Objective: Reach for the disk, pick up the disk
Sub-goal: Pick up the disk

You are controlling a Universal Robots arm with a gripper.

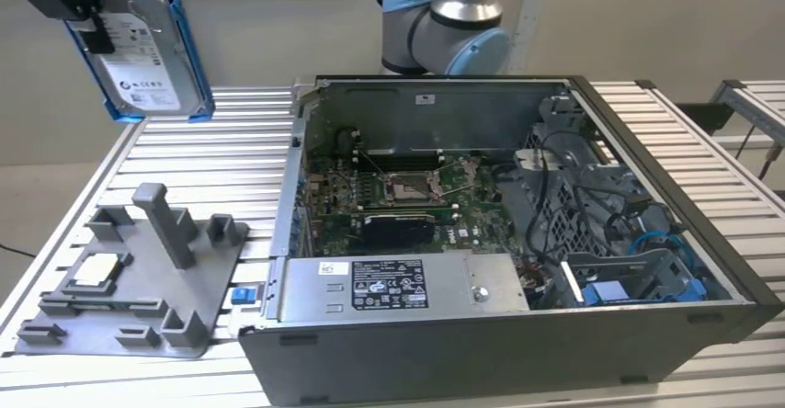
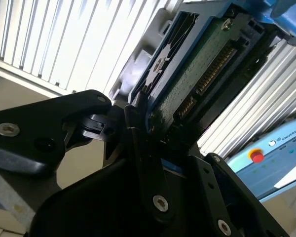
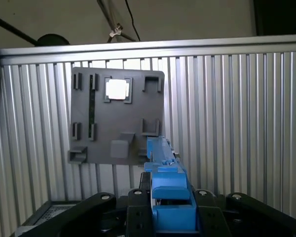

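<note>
- Clearly off the table [image 1: 233,141]: the disk [image 1: 145,45] hangs upright in the air at the exterior view's upper left, with its label face showing and blue rails along its long edges.
- Gripper [image 1: 88,17] is clamped on the disk's upper end, and the disk extends down from it. Nothing else touches the disk.
- Second wrist view gives the other face of the disk [image 2: 197,64], with a green circuit board and a connector row. Black fingers [image 2: 133,128] pinch it across its thickness.
- First wrist view has the disk edge-on, with one blue rail [image 3: 165,187] sitting between the gripper's black links. Beyond it, a grey fixture [image 3: 118,118] lies flat on the slatted table, with a small silver chip [image 3: 117,89] in one of its pockets.
- Exterior view places the fixture on the table just beside an open computer case [image 1: 516,243], well apart from the disk. The arm's base [image 1: 442,22] stands behind the case.
</note>
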